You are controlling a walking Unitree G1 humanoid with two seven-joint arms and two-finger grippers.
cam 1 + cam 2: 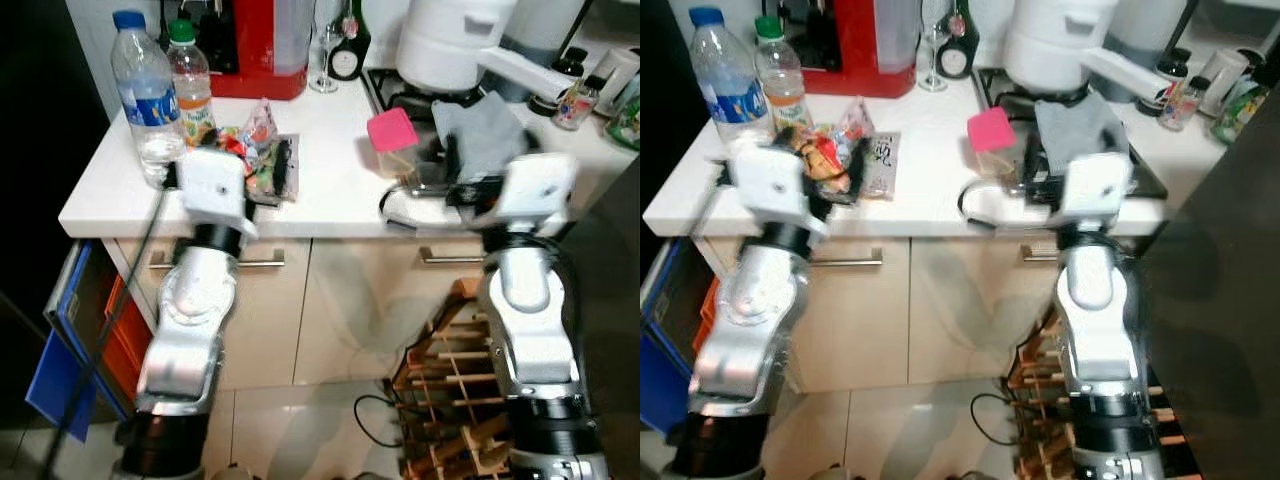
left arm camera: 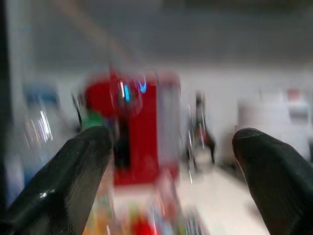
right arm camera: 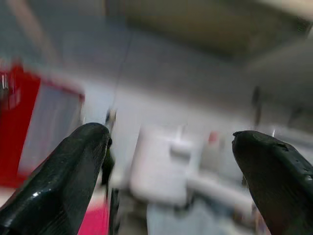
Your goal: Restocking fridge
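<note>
Left gripper sits wide open at the counter edge, upper left of frame, pointed at the snack packets and water bottle upper left, which look easy to topple given tight room near that edge.
</note>
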